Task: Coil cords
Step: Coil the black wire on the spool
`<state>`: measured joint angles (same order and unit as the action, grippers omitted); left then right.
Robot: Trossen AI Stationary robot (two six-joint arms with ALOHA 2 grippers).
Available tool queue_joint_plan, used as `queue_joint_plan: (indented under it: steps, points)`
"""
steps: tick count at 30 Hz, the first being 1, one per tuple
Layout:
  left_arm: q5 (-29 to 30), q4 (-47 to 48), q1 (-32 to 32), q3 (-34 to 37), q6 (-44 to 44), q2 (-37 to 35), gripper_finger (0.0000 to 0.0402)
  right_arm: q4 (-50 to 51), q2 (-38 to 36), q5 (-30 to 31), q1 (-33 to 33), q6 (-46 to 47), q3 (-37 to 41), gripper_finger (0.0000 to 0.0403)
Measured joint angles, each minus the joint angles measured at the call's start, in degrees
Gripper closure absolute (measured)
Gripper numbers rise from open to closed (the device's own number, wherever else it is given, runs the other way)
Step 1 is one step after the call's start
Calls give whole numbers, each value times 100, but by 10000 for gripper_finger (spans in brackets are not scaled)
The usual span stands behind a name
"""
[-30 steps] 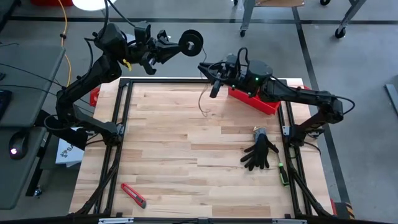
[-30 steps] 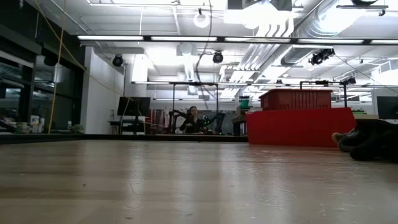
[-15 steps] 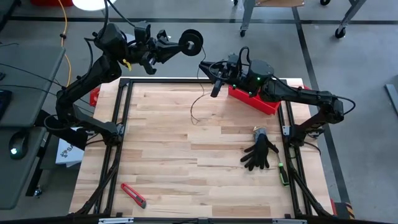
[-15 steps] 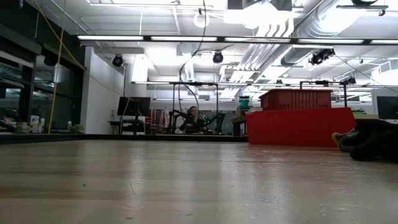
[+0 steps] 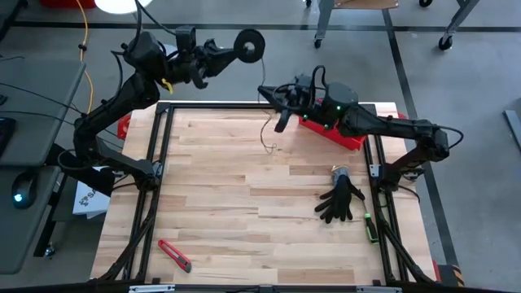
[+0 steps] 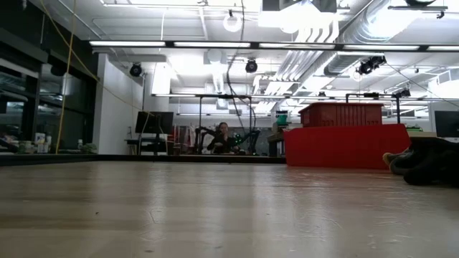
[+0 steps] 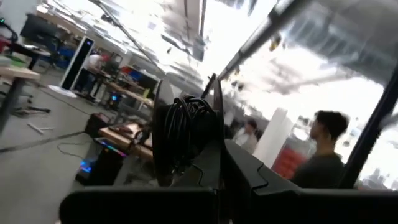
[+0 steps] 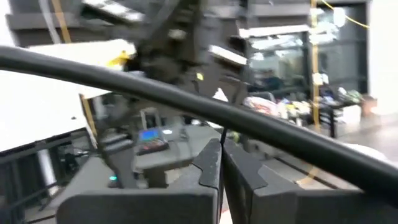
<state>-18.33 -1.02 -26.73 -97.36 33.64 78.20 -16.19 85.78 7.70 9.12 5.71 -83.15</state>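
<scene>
Mid-wind: my left gripper (image 5: 221, 50) clamps the spool (image 5: 249, 45) at 12 o'clock beyond the table's edge; my right gripper (image 5: 271, 92), fingers pressed together, feeds the cord (image 5: 266, 130) dangling beneath. Next, another turn, kept taut.

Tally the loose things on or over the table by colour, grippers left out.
Black: 2 – spool, glove
Red: 2 – bin, utility knife
Dark brown: 1 – cord
Green: 1 – tool
Total: 6
</scene>
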Motion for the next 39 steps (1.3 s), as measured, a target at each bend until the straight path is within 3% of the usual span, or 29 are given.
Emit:
queue_joint_plan:
  steps: [6,12,18,23,39]
  points:
    - [387,-243,213,-9,1769,261,401,-952,367,-169,-197,-63,-43,402]
    - [164,-176,355,-7,3783,462,401,-1082,853,-532,-216,-209,-582,402]
    - [-153,-130,488,-6,4700,486,401,-876,1066,-668,-202,-577,-975,403]
    - [-207,-81,735,-4,5125,415,401,-859,1034,-961,-108,-620,-984,403]
    - [-694,1077,1046,-7,5155,-39,401,-825,1027,-1138,60,-920,-988,403]
